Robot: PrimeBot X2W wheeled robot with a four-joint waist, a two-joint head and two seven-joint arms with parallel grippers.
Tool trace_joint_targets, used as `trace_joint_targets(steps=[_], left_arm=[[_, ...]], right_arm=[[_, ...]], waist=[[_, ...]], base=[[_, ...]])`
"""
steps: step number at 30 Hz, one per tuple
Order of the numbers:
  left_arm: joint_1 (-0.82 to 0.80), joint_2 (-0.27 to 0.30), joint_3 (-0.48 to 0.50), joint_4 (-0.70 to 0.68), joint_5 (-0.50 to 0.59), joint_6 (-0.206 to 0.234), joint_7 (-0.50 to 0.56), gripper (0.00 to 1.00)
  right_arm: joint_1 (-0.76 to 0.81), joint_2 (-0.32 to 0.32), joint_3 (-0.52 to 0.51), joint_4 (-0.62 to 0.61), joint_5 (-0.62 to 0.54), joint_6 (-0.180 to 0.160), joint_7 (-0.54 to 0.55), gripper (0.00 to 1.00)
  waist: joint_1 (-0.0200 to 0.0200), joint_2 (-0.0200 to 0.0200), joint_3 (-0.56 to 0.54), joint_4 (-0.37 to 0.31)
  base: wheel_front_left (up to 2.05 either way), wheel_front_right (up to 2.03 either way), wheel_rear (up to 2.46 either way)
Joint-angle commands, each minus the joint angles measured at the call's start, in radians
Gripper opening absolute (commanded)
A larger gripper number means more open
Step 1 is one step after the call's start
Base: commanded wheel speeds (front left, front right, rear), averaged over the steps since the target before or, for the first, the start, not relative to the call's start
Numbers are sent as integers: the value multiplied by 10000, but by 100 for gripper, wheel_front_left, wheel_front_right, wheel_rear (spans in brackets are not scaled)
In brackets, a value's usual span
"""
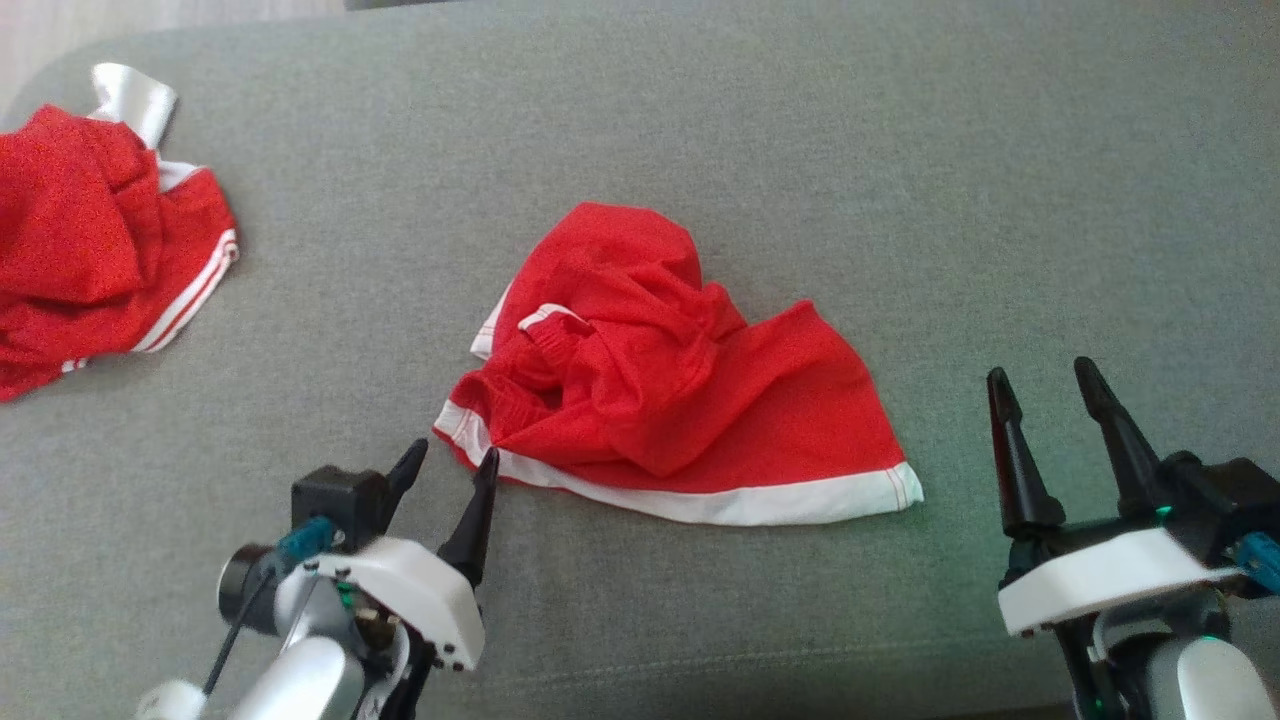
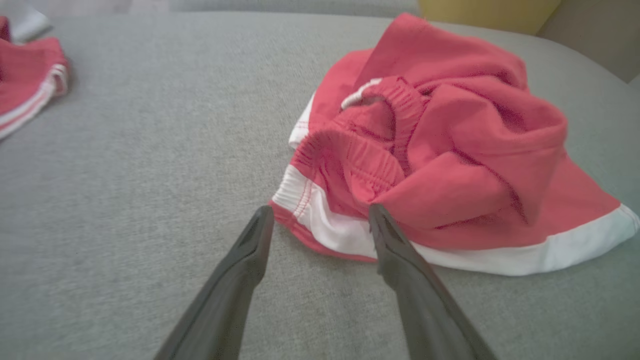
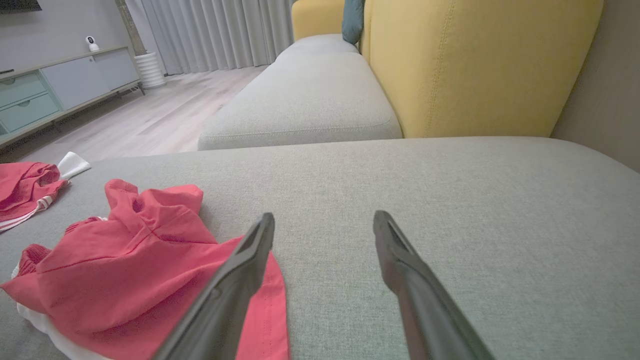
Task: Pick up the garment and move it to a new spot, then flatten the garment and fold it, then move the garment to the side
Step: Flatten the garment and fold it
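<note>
Garment (image 1: 680, 400) bunched at 1 o'clock of left claw (image 1: 453, 452), spread apart like right claw (image 1: 1040, 370); risks pinching one loose layer only

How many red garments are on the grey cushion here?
2. The crumpled garment lies mid-cushion, just ahead of the left gripper; the second garment sits at the head view's far left, partly cut off by the frame.
</note>
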Motion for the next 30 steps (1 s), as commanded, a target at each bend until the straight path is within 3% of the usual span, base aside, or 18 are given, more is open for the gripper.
trace_joint_targets(steps=[1,8,9,10,11,21,30], left_arm=[[-611,67,310,-40,-93,-114,40,100],[-1095,-221,241,1152,-560,-517,390,100],[-1133,-242,237,1233,-608,-561,410,68],[-1174,-250,235,1286,-617,-586,387,8],[-1201,-259,227,1329,-622,-608,355,0],[-1388,-318,193,1479,-598,-616,67,0],[-1509,-293,131,1365,-525,-548,-35,0]], right_arm=[[-435,-53,286,-293,101,42,-23,100],[-513,-53,296,-137,149,42,-82,100],[-501,-53,293,-103,144,42,-81,100],[-487,-53,297,-58,131,42,-66,100],[-460,-53,313,12,114,42,-28,100],[127,-63,927,1850,255,42,567,100],[-462,-59,1507,3022,706,42,306,100]], waist=[[0,0,132,-78],[0,0,372,-183],[0,0,392,-190],[0,0,415,-195],[0,0,432,-193],[0,0,603,-25],[0,0,780,91]], base=[[0,0,0],[0,0,0],[0,0,0],[0,0,0],[0,0,0],[0,0,0],[0,0,0]])
